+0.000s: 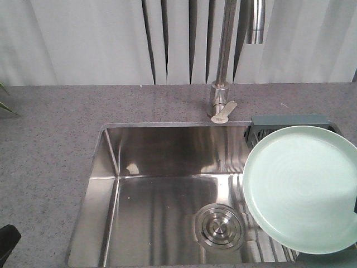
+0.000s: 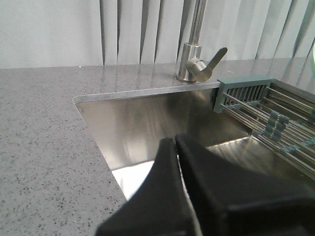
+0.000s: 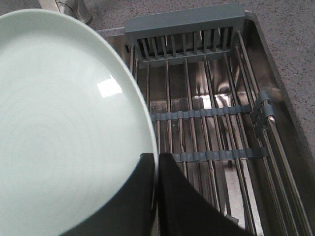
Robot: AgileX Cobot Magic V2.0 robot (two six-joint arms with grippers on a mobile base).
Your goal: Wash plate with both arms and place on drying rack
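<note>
The right fingers (image 3: 189, 211) pinch the near rim of the plate (image 3: 69, 128), one finger over its face and one behind it. The plate stands out ahead and to the left of them, tilted, its face turned up toward the front camera. Held by the edge like this, it looks ready either for rinsing or for setting down. Just right of the fingertips and below them lies the drying rack (image 3: 206, 147), spanning the end of the sink (image 1: 111, 167). The plate appears to hang above the rack's edge, not resting on the wires. It is round, pale mint green and glossy, with a shallow raised rim and faint rings; no dirt shows. The left fingers (image 2: 162, 196) are pressed together on nothing, over the grey speckled tabletop (image 2: 44, 147) beside the sink, probably on hand to help
</note>
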